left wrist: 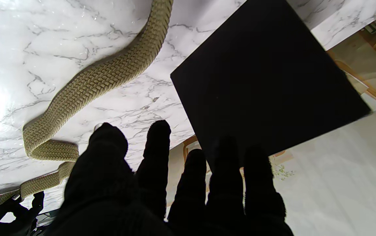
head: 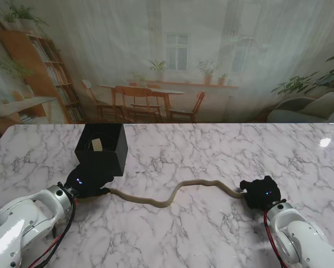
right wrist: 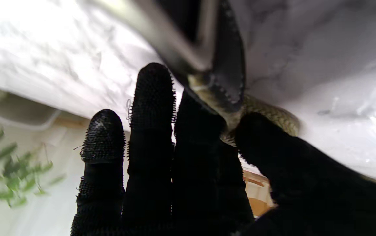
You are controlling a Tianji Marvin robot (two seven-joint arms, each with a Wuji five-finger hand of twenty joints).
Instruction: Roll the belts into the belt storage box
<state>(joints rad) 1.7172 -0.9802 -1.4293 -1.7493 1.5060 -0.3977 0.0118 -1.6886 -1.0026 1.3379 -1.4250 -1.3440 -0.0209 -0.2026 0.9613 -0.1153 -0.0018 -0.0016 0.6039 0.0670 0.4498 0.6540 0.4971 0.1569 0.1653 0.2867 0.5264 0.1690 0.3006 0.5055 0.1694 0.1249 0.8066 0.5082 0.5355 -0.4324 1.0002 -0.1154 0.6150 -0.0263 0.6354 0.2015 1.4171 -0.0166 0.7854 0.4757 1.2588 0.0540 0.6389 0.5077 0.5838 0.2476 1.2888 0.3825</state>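
Observation:
A tan woven belt (head: 172, 195) lies in a wavy line across the marble table (head: 211, 151), between my two black-gloved hands. Its buckle end is pinched between thumb and fingers of my right hand (head: 260, 192); the right wrist view shows the metal buckle (right wrist: 174, 29) and the belt (right wrist: 269, 113) at the fingers of that hand (right wrist: 181, 157). My left hand (head: 86, 181) rests at the belt's other end, fingers (left wrist: 156, 147) stretched and apart, holding nothing that shows. The belt (left wrist: 92, 82) passes beside the thumb. The black storage box (head: 102, 148) stands just beyond the left hand; its dark wall (left wrist: 266, 75) is close to the fingertips.
The marble table runs wide to the right and far side, with a bright light reflection (head: 324, 142) at the far right. A printed backdrop of a room hangs behind the table's far edge. My right hand (left wrist: 1, 213) shows small in the left wrist view.

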